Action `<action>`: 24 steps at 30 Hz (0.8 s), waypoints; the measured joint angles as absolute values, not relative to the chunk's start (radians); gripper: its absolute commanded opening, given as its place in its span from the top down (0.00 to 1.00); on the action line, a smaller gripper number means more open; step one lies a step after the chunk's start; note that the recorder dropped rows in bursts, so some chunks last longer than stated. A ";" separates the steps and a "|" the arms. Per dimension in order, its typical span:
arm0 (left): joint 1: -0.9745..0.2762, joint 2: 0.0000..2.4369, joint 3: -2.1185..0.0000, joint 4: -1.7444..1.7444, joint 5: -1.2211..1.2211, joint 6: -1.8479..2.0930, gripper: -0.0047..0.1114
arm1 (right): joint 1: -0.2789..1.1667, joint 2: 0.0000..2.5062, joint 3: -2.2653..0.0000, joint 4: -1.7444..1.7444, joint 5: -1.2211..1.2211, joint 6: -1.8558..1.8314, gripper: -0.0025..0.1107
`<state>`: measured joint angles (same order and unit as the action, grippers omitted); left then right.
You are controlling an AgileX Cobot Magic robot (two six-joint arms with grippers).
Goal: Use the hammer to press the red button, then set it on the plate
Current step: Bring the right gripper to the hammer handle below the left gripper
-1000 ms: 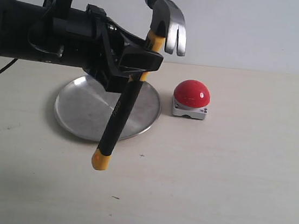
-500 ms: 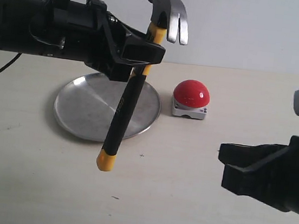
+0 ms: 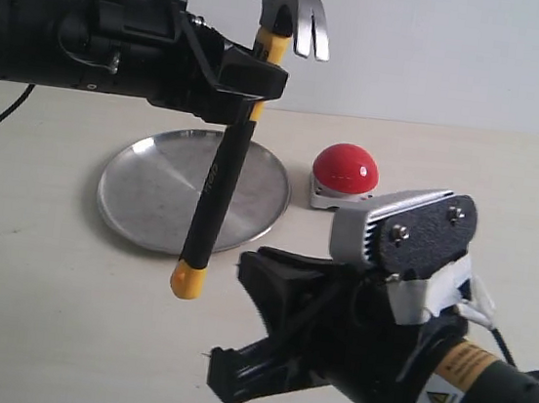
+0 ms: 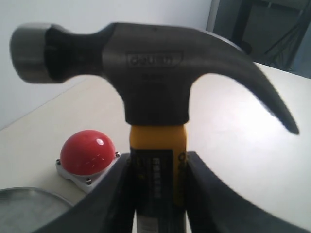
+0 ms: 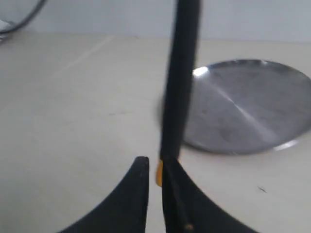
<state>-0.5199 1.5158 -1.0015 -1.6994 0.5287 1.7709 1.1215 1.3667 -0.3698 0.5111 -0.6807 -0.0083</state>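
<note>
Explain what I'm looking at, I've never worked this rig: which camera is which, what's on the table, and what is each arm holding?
This is a robot with two arms, each ending in a two-fingered gripper. The wide picture comes from a camera off the arms. The other two come from cameras on the wrists, looking out along the fingers. In the wide view, the left gripper is shut on the hammer just below its head, holding it head up in the air. The right gripper is open and holds nothing; its wrist view shows the handle's yellow end close to its fingers. On the table lie the silver plate and, beside it but apart, the red button.
</note>
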 measured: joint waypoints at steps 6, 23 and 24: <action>-0.520 1.516 -1.001 -1.699 0.494 1.744 0.96 | 1.127 1.503 -0.437 0.532 -0.764 0.025 0.35; -0.520 1.516 -1.001 -1.699 0.491 1.710 0.96 | 1.127 1.755 -0.661 0.769 -0.874 -0.204 0.30; -0.520 1.516 -1.001 -1.699 0.494 1.710 0.96 | 1.127 1.765 -0.678 0.769 -0.874 -0.208 0.30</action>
<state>-0.5199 1.5158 -1.0015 -1.6994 0.4937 1.7105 1.1271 1.7654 -0.6779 0.7694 -0.8739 -0.2083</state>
